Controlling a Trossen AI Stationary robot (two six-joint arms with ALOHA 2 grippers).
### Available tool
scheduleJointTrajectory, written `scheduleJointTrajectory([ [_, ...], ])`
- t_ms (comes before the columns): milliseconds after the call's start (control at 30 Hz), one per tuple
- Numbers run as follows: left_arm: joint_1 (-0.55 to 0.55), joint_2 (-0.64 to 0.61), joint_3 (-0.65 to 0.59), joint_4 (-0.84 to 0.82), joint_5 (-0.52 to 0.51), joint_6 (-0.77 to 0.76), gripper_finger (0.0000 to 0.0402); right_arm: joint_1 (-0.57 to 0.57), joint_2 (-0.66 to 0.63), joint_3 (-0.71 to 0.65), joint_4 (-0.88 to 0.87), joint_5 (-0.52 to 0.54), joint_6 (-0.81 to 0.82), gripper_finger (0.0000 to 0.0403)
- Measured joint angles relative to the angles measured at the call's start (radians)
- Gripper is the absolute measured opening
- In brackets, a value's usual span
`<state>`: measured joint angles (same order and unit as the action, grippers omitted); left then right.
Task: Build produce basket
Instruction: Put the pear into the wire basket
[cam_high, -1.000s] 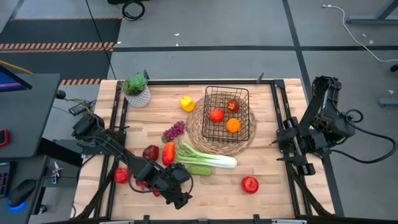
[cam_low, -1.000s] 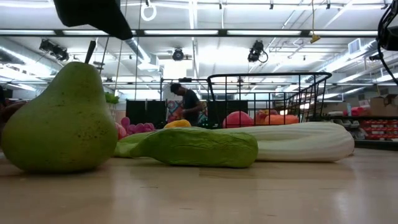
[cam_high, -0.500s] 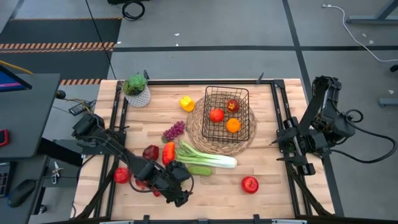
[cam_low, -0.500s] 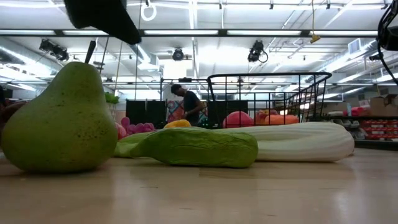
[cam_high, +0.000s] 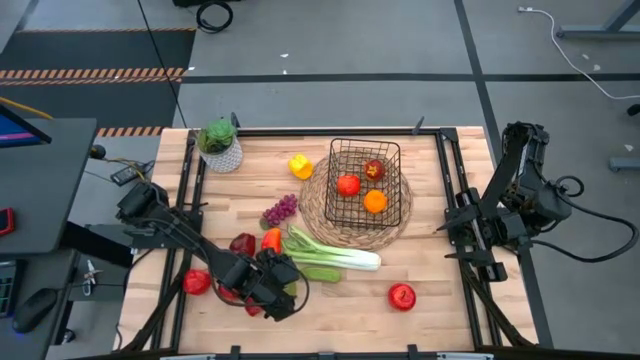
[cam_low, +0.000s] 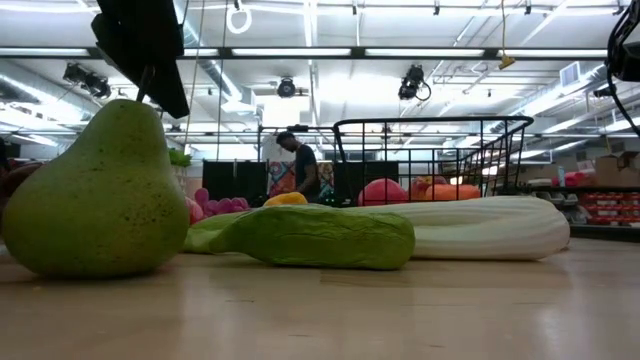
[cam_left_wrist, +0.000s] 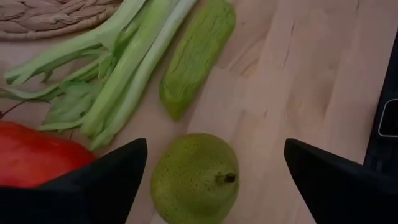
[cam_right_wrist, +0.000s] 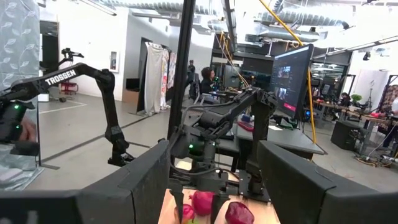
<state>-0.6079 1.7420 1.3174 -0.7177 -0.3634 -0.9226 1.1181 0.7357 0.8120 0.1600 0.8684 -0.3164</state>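
A green pear (cam_left_wrist: 196, 177) stands upright on the table near its front edge, stem up, large in the low view (cam_low: 95, 195). My left gripper (cam_left_wrist: 214, 149) hangs open above it, slanting down, a finger on either side, touching nothing; its dark body (cam_low: 145, 45) shows over the pear. The black wire basket (cam_high: 365, 180) stands on a round woven mat and holds two red apples and an orange. A leek (cam_high: 330, 250) and a cucumber (cam_high: 320, 272) lie beside the pear. My right gripper (cam_right_wrist: 214, 149) waits open at the table's right edge, pointing level into the room.
A red pepper (cam_high: 270, 242), a dark red apple (cam_high: 242, 245), grapes (cam_high: 280, 210) and a yellow pepper (cam_high: 299, 165) lie left of the mat. A red apple (cam_high: 401, 296) sits at the front right. A potted plant (cam_high: 220, 145) stands at the far left.
My left gripper has tipped further downward and rolled a little, shifting slightly toward the table's far edge and down over the pear. It stays open. The pear and the other produce have kept still.
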Motion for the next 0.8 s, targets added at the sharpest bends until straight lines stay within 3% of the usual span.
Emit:
scheduleJointTrajectory([
  [800, -0.014, 0.0, 0.0, -0.064, 0.01, 0.003, 0.0198, 0.0, 0.0, 0.0, 0.0, 0.0, 0.0, 0.0247],
])
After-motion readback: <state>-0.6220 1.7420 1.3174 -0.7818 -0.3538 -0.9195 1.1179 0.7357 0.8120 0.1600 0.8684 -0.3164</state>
